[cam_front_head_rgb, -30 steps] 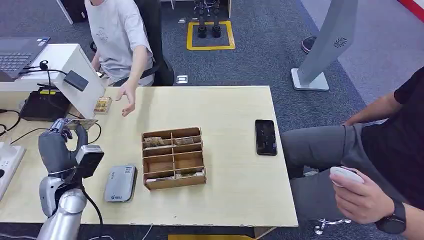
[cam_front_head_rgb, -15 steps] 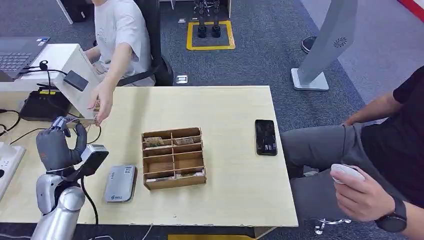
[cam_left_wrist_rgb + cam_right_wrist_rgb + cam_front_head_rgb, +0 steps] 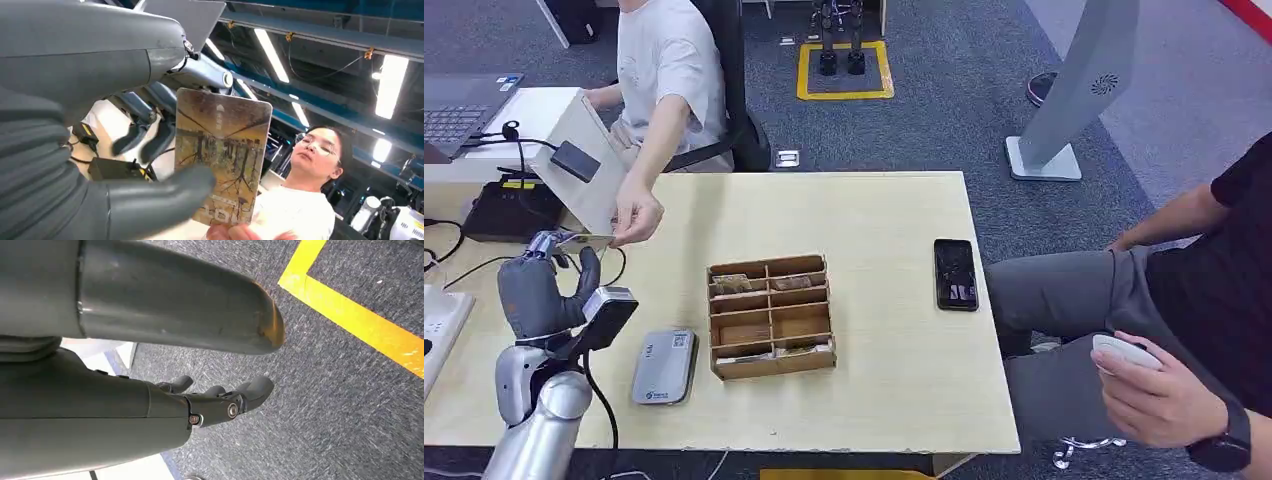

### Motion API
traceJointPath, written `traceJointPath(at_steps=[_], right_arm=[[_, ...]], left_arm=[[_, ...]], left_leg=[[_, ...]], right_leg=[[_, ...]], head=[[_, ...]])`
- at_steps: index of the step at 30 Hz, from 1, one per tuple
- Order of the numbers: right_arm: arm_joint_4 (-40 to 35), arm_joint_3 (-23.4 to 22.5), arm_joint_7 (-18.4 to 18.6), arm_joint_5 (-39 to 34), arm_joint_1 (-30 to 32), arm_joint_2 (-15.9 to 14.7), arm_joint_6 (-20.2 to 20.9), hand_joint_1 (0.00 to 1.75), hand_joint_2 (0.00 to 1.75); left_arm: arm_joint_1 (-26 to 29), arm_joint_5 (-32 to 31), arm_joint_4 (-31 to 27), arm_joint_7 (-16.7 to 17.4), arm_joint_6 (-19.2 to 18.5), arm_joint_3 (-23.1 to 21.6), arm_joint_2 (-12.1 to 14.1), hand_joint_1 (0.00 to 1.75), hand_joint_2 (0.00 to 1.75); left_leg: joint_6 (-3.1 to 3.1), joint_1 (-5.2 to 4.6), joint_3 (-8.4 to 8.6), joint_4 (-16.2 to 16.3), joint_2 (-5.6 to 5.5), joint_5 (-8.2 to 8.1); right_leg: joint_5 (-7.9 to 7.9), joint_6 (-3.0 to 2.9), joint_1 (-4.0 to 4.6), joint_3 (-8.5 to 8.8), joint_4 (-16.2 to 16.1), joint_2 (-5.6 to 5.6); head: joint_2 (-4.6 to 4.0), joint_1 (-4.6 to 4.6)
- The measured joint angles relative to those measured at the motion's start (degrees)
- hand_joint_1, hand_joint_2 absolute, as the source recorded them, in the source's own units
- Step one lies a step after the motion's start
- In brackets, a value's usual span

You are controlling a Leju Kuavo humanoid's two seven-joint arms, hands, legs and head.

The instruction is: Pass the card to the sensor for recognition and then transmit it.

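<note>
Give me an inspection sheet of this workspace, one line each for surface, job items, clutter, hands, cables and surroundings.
Surface: light wooden table.
Job's things: card being released by the left hand, a person's hand gripping its far end; grey reader lying flat.
Clutter: wooden divided box with cards, black phone.
Hands: left, open, is releasing the card; right hand hangs over carpet, fingers loosely curled, holding nothing.
Cables: black leads at the table's left end.
Surroundings: two seated people, laptop, grey carpet with a yellow square.
</note>
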Motion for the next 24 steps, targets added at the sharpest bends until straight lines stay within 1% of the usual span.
traceJointPath(at_steps=[8, 13, 15, 17, 19, 21, 24], right_arm=[[0.0, 0.0, 0.2, -0.1, -0.1, 0.0, -0.1, 0.0, 0.0], [0.0, 0.0, 0.3, -0.6, -0.1, 0.0, -0.3, 0.0, 0.0], [0.0, -0.1, 0.2, -0.7, 0.0, 0.0, -0.4, 0.0, 0.0], [0.0, -0.4, -0.1, -1.2, 0.0, 0.0, -0.4, 0.0, 0.0], [0.0, -0.7, -0.2, -1.4, 0.2, 0.0, -0.6, 0.0, 0.0], [0.0, -1.1, 0.0, -1.6, 0.3, 0.0, -0.6, 0.0, 0.0], [0.0, -1.5, 0.1, -1.6, 0.4, 0.0, -0.5, 0.0, 0.0]], left_arm=[[-0.3, 1.2, 0.2, 0.3, -0.7, 0.0, 0.0, 0.0, 1.75], [0.0, 0.6, 0.2, 1.6, -1.9, -0.3, -0.1, 0.0, 1.75], [1.0, 1.1, -0.7, 1.3, -4.5, -1.1, 0.0, 0.0, 1.75], [3.0, 2.9, -3.1, -0.2, -8.6, -2.2, 0.6, 0.0, 1.75], [6.2, 4.4, -7.1, -2.0, -13.3, -3.9, 1.6, 0.0, 1.75], [9.2, 4.4, -11.4, -2.8, -16.8, -5.9, 2.9, 0.0, 1.75], [12.3, 2.3, -16.8, -3.1, -19.8, -9.2, 5.3, 0.0, 1.75]], left_leg=[[0.0, 0.0, 0.0, 0.0, 0.0, 0.0], [0.0, 0.0, -0.01, 0.0, 0.0, 0.0], [0.0, 0.0, -0.02, 0.0, 0.01, 0.0], [0.0, 0.0, -0.02, 0.0, 0.04, -0.01], [-0.01, 0.0, -0.03, 0.0, 0.08, -0.05], [0.0, 0.0, -0.05, 0.0, 0.08, -0.07], [0.02, 0.0, -0.09, 0.0, 0.06, -0.09]], right_leg=[[0.0, 0.0, 0.0, 0.0, 0.0, 0.0], [0.0, 0.0, 0.0, 0.0, 0.0, 0.0], [0.0, 0.0, 0.0, 0.0, 0.0, 0.0], [-0.01, 0.0, 0.0, -0.01, 0.0, 0.04], [-0.04, 0.01, 0.0, -0.04, 0.0, 0.09], [-0.07, 0.04, 0.0, -0.06, 0.0, 0.1], [-0.08, 0.06, 0.0, -0.08, 0.0, 0.08]], head=[[-0.02, 0.0], [-0.02, 0.0], [-0.02, 0.0], [-0.02, 0.0], [0.0, -0.02], [-0.02, 0.0], [-0.02, 0.0]])
